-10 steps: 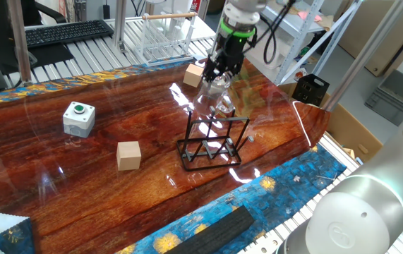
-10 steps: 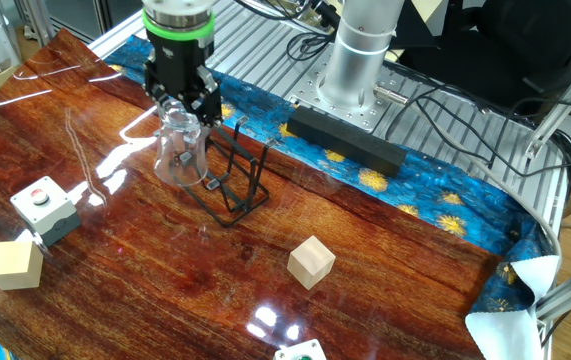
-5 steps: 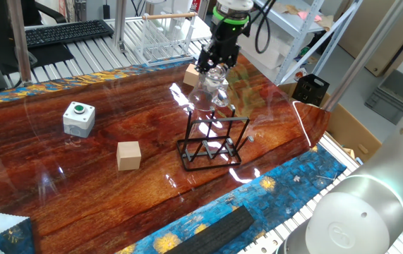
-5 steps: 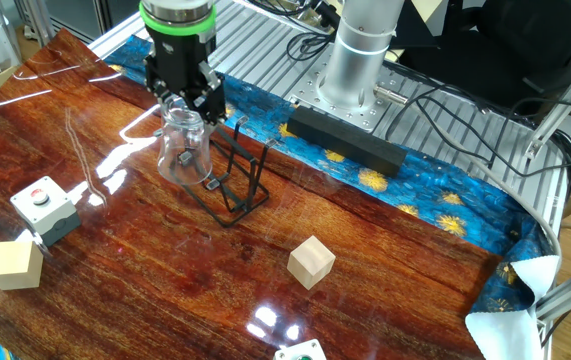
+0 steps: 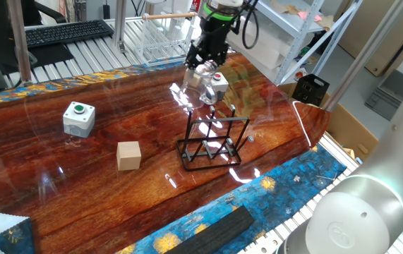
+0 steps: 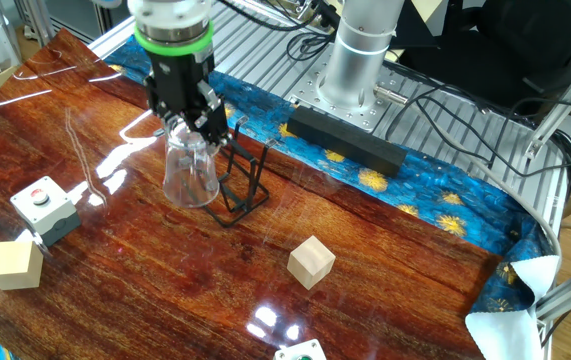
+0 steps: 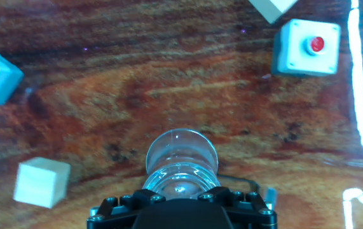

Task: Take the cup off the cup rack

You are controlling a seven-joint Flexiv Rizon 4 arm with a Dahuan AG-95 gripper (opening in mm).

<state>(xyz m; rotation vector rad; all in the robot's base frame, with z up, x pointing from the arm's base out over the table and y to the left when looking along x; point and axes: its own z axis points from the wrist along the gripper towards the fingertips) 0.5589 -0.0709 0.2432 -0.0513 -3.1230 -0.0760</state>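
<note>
Above the rack, the cup had come free in my grip.

Over the past second I had watched the gripper (image 5: 205, 60) climb and drift away from the cup rack (image 5: 211, 143), carrying the cup (image 6: 189, 168) with it; a second ago the glass was lower and close against the pegs, and now in one fixed view it hung clear above them. The fingers were closed on the top of the cup, which dangled beneath them, off the wooden table (image 6: 385, 270). From the hand view I saw straight down through the glass (image 7: 181, 160) to bare wood, with no peg inside it. I judged the lift-off essentially done, with only setting the cup down left.
</note>
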